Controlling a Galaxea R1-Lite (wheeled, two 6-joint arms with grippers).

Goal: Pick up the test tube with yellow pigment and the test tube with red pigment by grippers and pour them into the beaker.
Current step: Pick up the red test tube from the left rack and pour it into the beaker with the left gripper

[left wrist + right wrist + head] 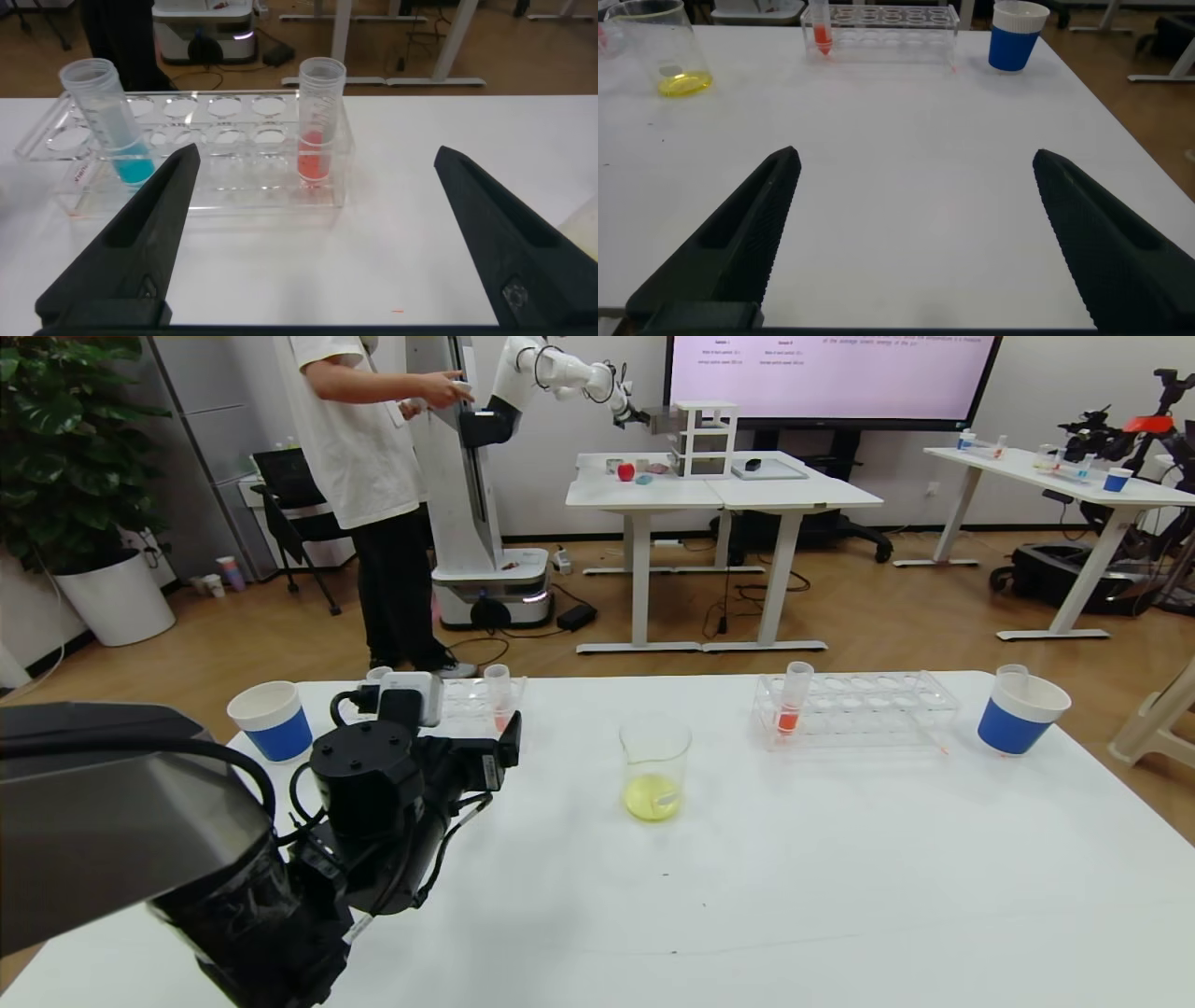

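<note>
Yellow liquid is already sitting in the beaker (654,768) mid-desk. Facing the left rack (201,149), the left end effector (318,238) is hovering with fingers wide apart; approaching off-line risks knocking the test tube with red pigment (318,121) or catching the neighbouring turquoise tube (110,119). The right end effector (915,233) is idling, equally spread.

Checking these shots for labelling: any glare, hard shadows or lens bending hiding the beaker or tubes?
Head view: mild wide-angle bending toward the corners; the beaker is unobscured, shadows faint. Left wrist view: soft reflections on the rack, the test tube with red pigment readable. Right wrist view: even light, no glare.
</note>
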